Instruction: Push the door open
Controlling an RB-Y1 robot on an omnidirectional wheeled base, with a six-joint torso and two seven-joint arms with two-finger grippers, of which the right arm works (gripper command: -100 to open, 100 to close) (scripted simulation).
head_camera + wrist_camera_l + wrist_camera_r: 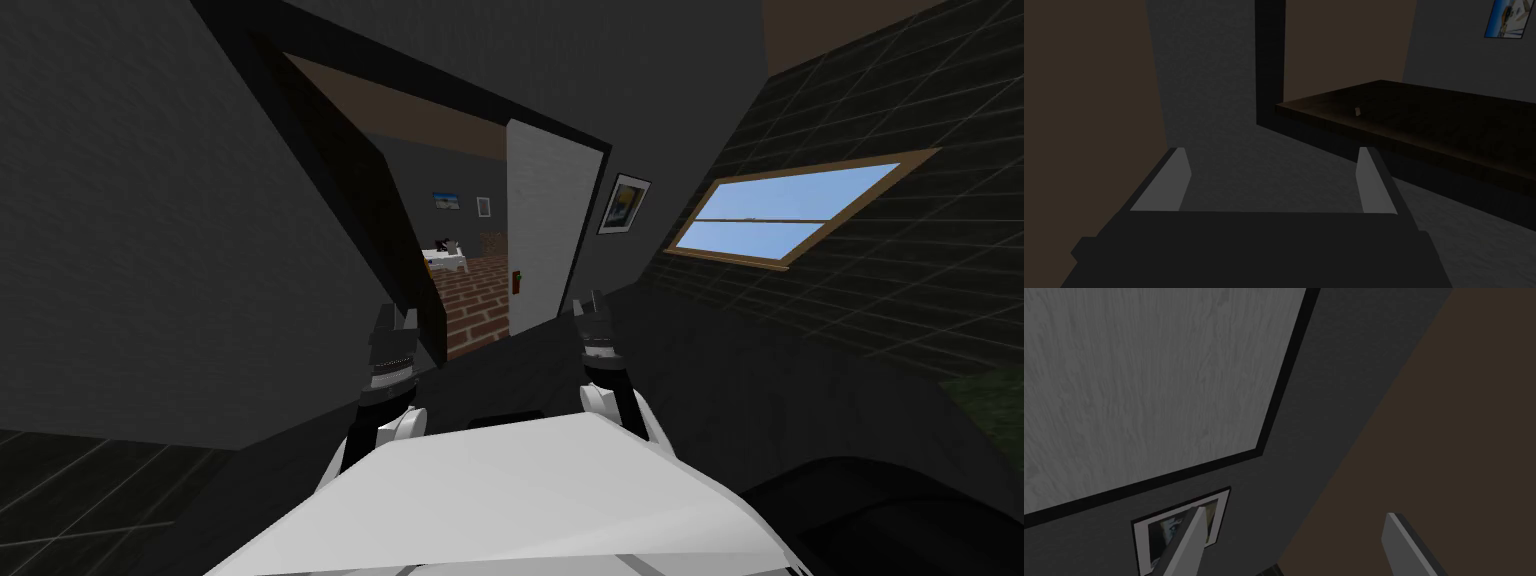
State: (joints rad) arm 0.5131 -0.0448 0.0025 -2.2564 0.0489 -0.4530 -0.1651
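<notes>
Dark grey walls; window right; brick floor, perhaps table beyond.

- The near room is rendering dim in all three views, with the wall reading dark grey to near black.
- The window is showing as the brightest patch, a clear blue.
- The white door and the brick floor past it are appearing far better lit than the near room.
- The wide lens is distorting the head view: walls are splaying to the corners and the whole scene is leaning.
- The fingers of the left pincer and right pincer are showing paler than their backgrounds.
</notes>
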